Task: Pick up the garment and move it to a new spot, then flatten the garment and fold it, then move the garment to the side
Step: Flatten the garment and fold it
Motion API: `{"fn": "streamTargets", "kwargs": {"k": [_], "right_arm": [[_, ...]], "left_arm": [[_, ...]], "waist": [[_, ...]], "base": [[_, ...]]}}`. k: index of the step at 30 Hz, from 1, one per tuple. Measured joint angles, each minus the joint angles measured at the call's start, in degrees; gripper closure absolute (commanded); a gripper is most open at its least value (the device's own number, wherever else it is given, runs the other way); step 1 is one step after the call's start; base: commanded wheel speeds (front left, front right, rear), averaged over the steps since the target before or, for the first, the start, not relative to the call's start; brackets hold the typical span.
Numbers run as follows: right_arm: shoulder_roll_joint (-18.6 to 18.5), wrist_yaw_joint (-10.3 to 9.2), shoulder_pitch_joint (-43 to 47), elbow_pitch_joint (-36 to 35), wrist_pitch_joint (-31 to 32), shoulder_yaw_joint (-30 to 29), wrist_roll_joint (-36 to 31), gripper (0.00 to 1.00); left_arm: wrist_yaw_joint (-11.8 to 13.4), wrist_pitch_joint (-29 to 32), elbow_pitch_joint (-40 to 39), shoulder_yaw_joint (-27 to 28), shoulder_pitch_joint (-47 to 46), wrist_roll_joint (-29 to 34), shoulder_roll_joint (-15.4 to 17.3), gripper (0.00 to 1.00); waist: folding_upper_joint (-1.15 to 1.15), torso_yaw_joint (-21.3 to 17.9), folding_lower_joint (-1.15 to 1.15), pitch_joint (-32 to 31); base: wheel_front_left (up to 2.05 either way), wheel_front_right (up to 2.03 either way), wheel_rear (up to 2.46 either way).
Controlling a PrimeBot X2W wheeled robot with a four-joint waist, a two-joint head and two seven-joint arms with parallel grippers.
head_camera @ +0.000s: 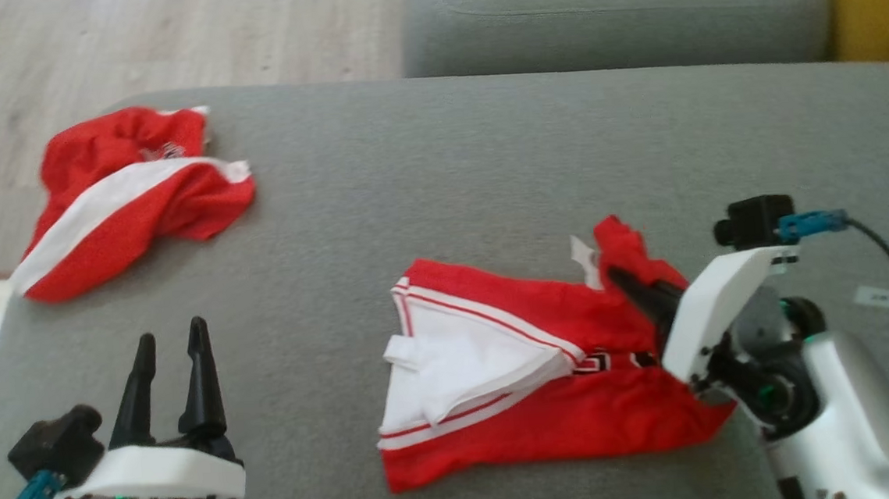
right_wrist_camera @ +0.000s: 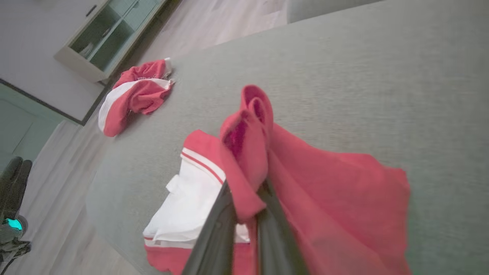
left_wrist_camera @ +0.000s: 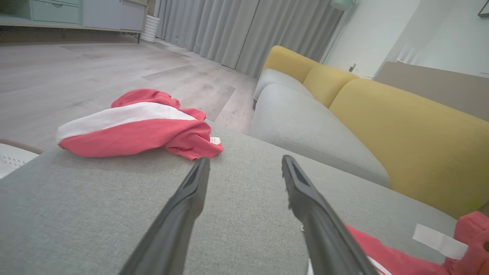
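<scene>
crumpled red-and-white garment (head_camera: 128, 195) lies at far left corner of grey upholstered seat (head_camera: 485, 160). yellow sofa backrest (left_wrist_camera: 401, 128), grey curtains (left_wrist_camera: 244, 30), wood floor (left_wrist_camera: 95, 72) beyond.

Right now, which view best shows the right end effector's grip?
Right wrist view: right end effector pinches the garment, close up. Head view shows it smaller, partly hidden; left wrist view catches a garment corner.

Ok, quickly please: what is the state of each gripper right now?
Left gripper: open, holding nothing.
Right gripper: closed on a raised fold of the nearer red-and-white garment.
</scene>
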Motion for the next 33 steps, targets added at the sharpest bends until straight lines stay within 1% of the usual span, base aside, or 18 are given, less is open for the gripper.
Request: {"fn": "streamTargets", "kwargs": {"k": [5,6,13,18,22,23,24,25,26,29,33], "right_arm": [[1.40,0.00,-0.13,1.16,-3.42,4.22,2.43,1.00],[1.63,0.00,-0.26,2.78,-4.87,5.73,4.10,1.00],[1.67,0.00,-3.99,10.77,-9.50,11.21,8.95,1.00],[1.67,0.00,-7.93,16.13,-12.82,15.24,12.05,1.00],[1.66,0.00,-10.57,21.06,-14.99,17.93,13.40,1.00],[1.66,0.00,-11.12,22.21,-15.51,18.70,13.55,0.95],[1.66,0.00,-11.63,23.27,-15.85,19.61,13.66,0.95],[1.65,0.00,-12.02,24.01,-16.35,20.42,14.08,0.57],[1.65,0.00,-12.21,24.39,-17.15,21.12,14.70,0.00],[1.66,0.00,-13.03,25.12,-19.59,22.86,16.05,0.00],[1.63,0.00,-14.73,23.66,-23.21,23.51,18.02,0.00]], "left_arm": [[-0.07,0.02,0.46,-0.24,-0.02,0.00,-0.03,0.00],[-0.14,0.02,0.65,-0.34,-0.03,0.00,-0.07,0.00],[-0.76,0.10,2.23,-1.67,-0.69,-0.01,-0.34,0.00],[-1.46,0.10,3.08,-1.96,-2.27,-0.02,-0.69,0.00],[-1.54,0.10,4.09,-2.23,-2.46,-0.02,-1.23,0.00],[-1.55,0.10,4.15,-2.24,-2.47,-0.01,-1.31,0.00],[-1.55,0.10,4.24,-2.24,-2.51,-0.02,-1.33,0.00],[-1.55,0.10,4.32,-2.24,-2.58,-0.02,-1.35,0.00],[-1.55,0.10,4.43,-2.21,-2.70,-0.02,-1.36,0.00],[-1.55,0.09,4.70,-2.00,-3.03,-0.14,-1.35,0.00],[-1.54,0.08,4.92,-1.69,-3.16,-0.19,-1.35,0.00]], "waist": [[0.00,3.56,0.00,0.10],[0.00,4.98,0.00,0.18],[0.00,9.60,0.00,0.49],[0.00,12.07,0.00,1.15],[0.00,13.34,0.00,1.83],[0.00,13.53,0.00,1.97],[0.00,13.67,0.00,2.08],[0.00,13.74,0.00,2.16],[0.00,13.72,0.00,2.19],[0.00,13.15,0.00,2.09],[0.00,11.60,0.00,1.87]], "base": [[0.00,0.00,0.00],[0.00,0.00,0.00],[0.00,0.00,0.00],[0.00,0.00,0.00],[0.00,0.00,0.00],[0.00,0.00,0.00],[0.00,0.00,0.00],[0.00,0.00,0.00],[0.00,0.00,0.00],[0.00,0.00,0.00],[0.00,0.00,0.00]]}}
